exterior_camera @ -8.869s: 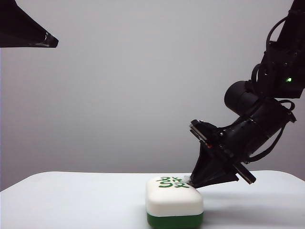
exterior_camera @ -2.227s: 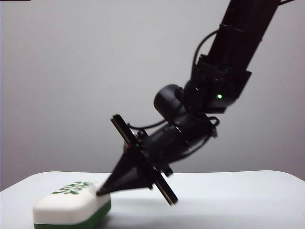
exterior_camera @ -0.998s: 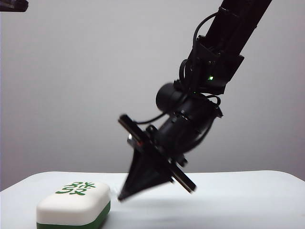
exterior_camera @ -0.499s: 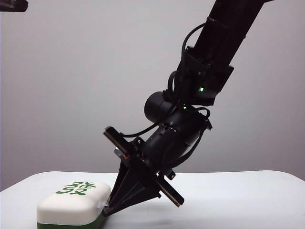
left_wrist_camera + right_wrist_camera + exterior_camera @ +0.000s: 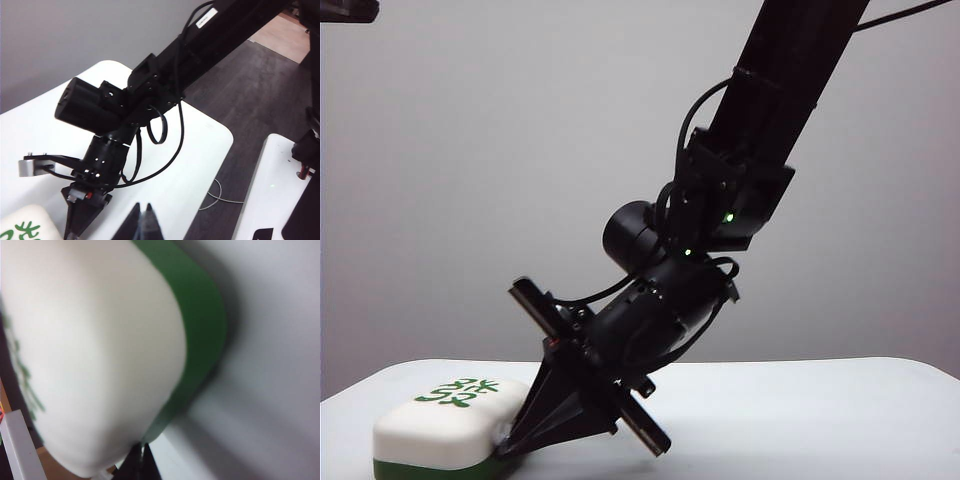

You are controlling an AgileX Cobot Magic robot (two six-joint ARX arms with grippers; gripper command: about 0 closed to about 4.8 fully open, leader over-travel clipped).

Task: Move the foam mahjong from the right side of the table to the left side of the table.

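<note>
The foam mahjong lies at the left end of the white table, white top with a green character, green base. It also shows in the left wrist view and fills the right wrist view. My right gripper reaches across from the right. Its shut tips press against the block's right side, low by the green base, and hold nothing. My left gripper hangs shut and empty above the table, up to the left of the right gripper's tip.
The table's left edge lies close beside the block. Past the table's rounded corner the left wrist view shows dark floor, a thin cable and another white surface. A dark bit of the left arm sits in the exterior view's top left corner.
The block has travelled from right to left. A second ago the right gripper was lifted clear; it has since come down against the block's right side and shoved it slightly further left.
</note>
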